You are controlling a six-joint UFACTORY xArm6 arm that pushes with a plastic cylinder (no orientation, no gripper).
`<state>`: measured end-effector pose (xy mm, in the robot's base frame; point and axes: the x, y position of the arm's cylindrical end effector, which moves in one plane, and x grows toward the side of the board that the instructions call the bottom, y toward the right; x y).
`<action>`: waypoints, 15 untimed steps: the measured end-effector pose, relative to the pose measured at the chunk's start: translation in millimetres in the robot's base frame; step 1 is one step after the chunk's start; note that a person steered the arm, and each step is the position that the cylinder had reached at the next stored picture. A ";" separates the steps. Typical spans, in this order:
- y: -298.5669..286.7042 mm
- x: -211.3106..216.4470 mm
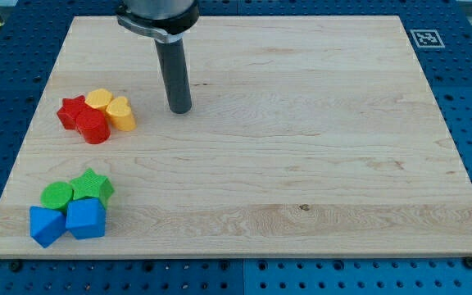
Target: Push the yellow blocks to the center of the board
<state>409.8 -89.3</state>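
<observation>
Two yellow blocks lie at the view's left of the wooden board (301,164): a yellow hexagon-like block (98,99) and a yellow heart-shaped block (121,113), touching each other. They press against a red star block (72,111) and a red round block (94,127). My tip (179,109) rests on the board to the right of the yellow heart block, a short gap apart from it, touching no block.
At the view's bottom left sits a second cluster: a green round block (56,194), a green star block (93,185), and two blue blocks (46,224) (85,219). A marker tag (426,38) is at the top right corner.
</observation>
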 end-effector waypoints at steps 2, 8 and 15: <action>-27.8 -59.5; -201.6 23.7; -79.0 -35.3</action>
<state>374.5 -168.3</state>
